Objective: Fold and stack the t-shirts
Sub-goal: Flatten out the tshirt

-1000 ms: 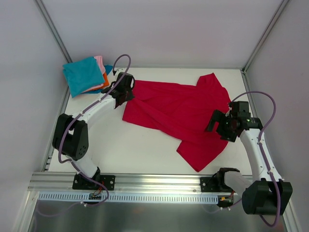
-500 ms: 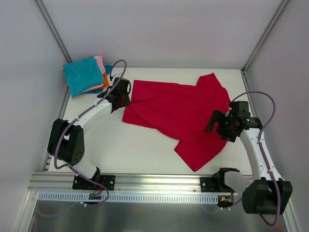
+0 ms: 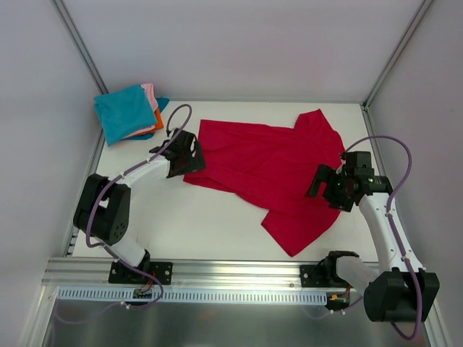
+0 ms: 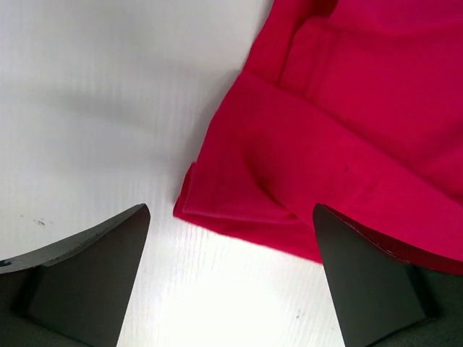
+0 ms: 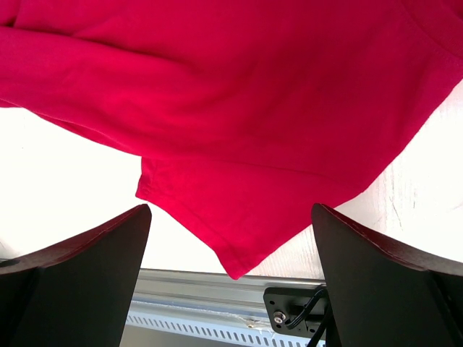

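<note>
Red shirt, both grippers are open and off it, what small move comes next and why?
Probably lower the open left gripper onto the red shirt's near left corner and pinch it: that doubled corner lies flat between the fingers, unheld, and the shirt is unfolded.

1. The red shirt (image 3: 271, 170) lies spread and rumpled across the middle and right of the table, unfolded, creased in long ridges, one corner reaching toward the near edge.
2. A folded stack (image 3: 129, 112) sits at the far left corner: teal on top, with pink, orange and blue edges showing beneath.
</note>
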You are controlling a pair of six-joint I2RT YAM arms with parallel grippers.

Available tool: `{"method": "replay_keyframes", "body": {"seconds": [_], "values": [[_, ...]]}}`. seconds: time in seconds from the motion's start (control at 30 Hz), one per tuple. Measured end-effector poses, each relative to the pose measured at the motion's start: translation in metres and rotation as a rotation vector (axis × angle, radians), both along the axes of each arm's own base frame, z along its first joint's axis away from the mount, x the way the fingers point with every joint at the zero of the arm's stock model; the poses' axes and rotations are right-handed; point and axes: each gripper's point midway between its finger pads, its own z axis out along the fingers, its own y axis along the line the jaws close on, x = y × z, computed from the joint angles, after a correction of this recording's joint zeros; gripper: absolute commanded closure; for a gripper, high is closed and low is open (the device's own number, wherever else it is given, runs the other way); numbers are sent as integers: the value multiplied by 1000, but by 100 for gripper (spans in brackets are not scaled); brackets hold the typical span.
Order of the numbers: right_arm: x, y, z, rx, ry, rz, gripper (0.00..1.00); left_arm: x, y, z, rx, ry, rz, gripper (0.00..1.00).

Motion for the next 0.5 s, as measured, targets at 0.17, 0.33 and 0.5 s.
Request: {"method": "replay_keyframes", "body": {"seconds": [0.17,0.33,0.5], "values": [[0,0,0,0,0,1,1,-31,4,-5,-46,21,3,2],[0,0,0,0,2,1,0,-38,3,5,-88,-16,7,24],[0,0,-1,0,4,1,0,-32,-1,7,-103,-45,-3,43]]}}
